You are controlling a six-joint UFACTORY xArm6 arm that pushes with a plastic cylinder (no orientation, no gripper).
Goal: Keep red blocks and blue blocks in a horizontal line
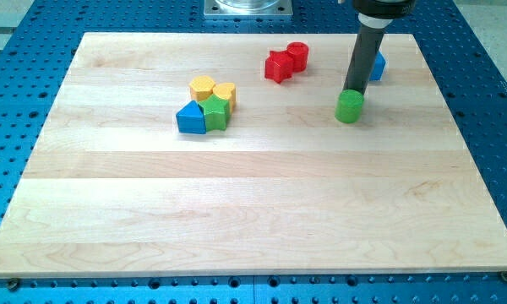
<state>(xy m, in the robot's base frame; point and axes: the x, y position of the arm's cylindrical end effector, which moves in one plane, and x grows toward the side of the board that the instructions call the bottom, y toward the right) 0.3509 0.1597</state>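
A red star-shaped block (pixel 278 66) and a red cylinder (pixel 297 55) touch each other near the view's top centre. A blue block (pixel 378 67) lies at the top right, mostly hidden behind my rod. Another blue block (pixel 190 118), house-shaped, sits left of centre in a cluster. My tip (pixel 353 89) is just behind a green cylinder (pixel 349 107), touching or nearly touching it, and down-left of the hidden blue block.
A yellow hexagon (pixel 202 87), a yellow block (pixel 225 93) and a green block (pixel 215 111) are clustered with the house-shaped blue block. The wooden board (pixel 253 211) lies on a blue perforated table (pixel 8 127).
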